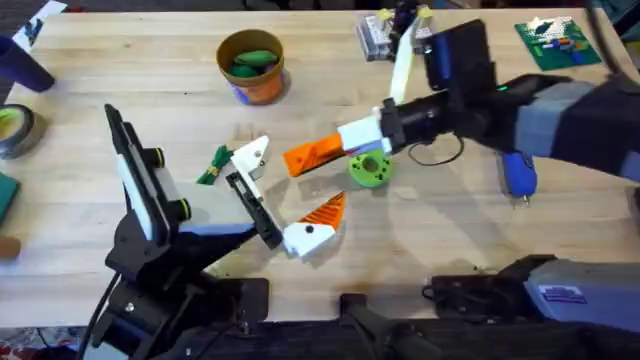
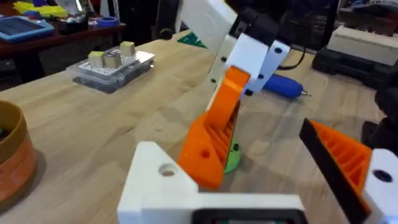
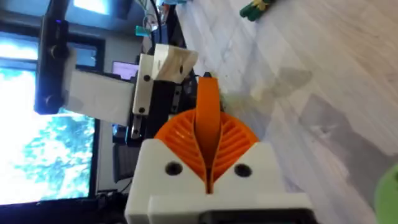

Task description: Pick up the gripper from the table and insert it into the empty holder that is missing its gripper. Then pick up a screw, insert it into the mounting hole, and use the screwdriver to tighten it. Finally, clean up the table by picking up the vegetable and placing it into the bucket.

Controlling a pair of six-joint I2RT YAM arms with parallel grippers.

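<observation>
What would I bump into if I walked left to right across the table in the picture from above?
Roll of tape → leafy green vegetable → white empty holder → orange gripper held by the right gripper → green ring → blue screwdriver.

I can read no words or numbers anywhere. The bucket (image 1: pixel 252 66) bears a blue label on its side, and my right arm's base has a purple sticker (image 1: pixel 561 295); neither is legible.
</observation>
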